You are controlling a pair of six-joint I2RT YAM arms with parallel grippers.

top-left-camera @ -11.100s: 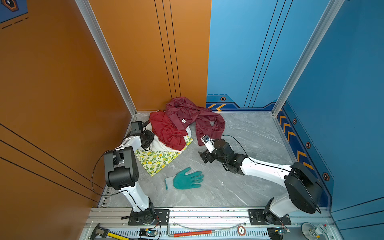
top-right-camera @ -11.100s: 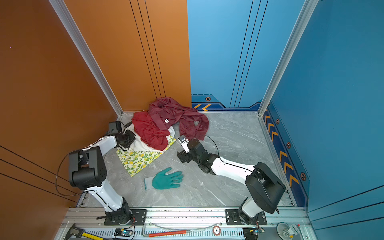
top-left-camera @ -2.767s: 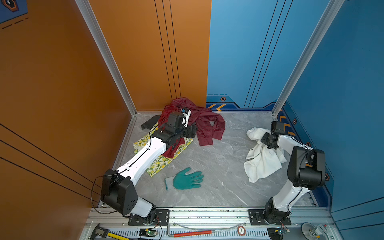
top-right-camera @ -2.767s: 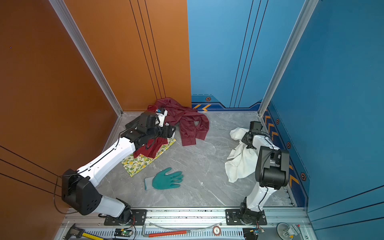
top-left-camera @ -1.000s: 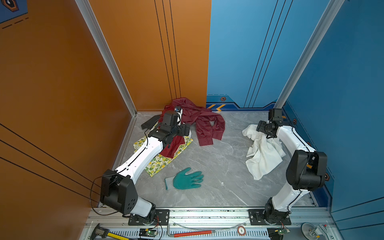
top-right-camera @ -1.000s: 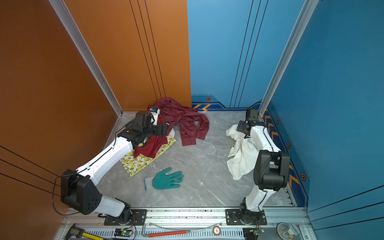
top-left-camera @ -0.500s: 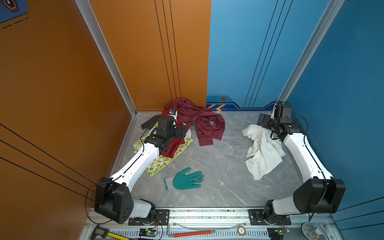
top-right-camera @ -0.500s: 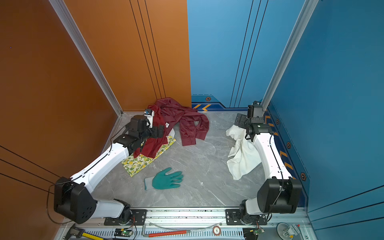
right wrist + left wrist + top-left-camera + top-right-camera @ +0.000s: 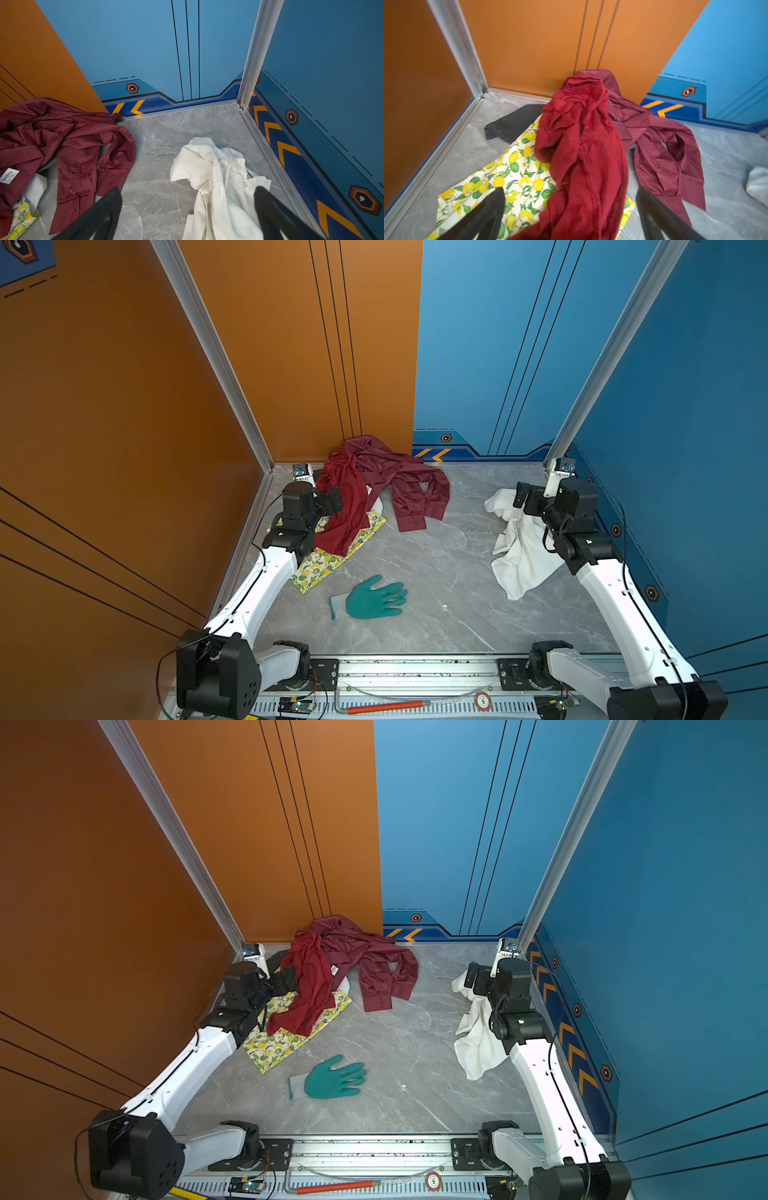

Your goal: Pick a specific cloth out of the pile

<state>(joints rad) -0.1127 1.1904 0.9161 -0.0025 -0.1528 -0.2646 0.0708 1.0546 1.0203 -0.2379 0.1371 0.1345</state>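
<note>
The white cloth [image 9: 519, 556] [image 9: 473, 1048] lies crumpled on the floor by the right wall, apart from the pile [image 9: 347, 506] in the back left corner. My right gripper [image 9: 521, 497] [image 9: 187, 190] hovers open over the cloth's far end [image 9: 218, 172] and holds nothing. My left gripper [image 9: 332, 499] [image 9: 570, 190] stands open above the pile, its fingers well clear of the red cloth [image 9: 583, 145]. The red cloth drapes over the lemon-print cloth [image 9: 508, 176], beside the maroon shirt [image 9: 660, 149] and a dark grey piece [image 9: 512, 122].
A teal glove [image 9: 374, 599] [image 9: 332, 1079] lies flat on the grey floor near the front middle. Orange walls close in the left and back left, blue walls the back right and right. A metal rail [image 9: 415, 672] with both arm bases runs along the front.
The right gripper has opened fully and drawn back above the white cloth, which stays on the floor. The right arm's elbow has swung out toward the right wall. The left gripper has pulled back slightly.
</note>
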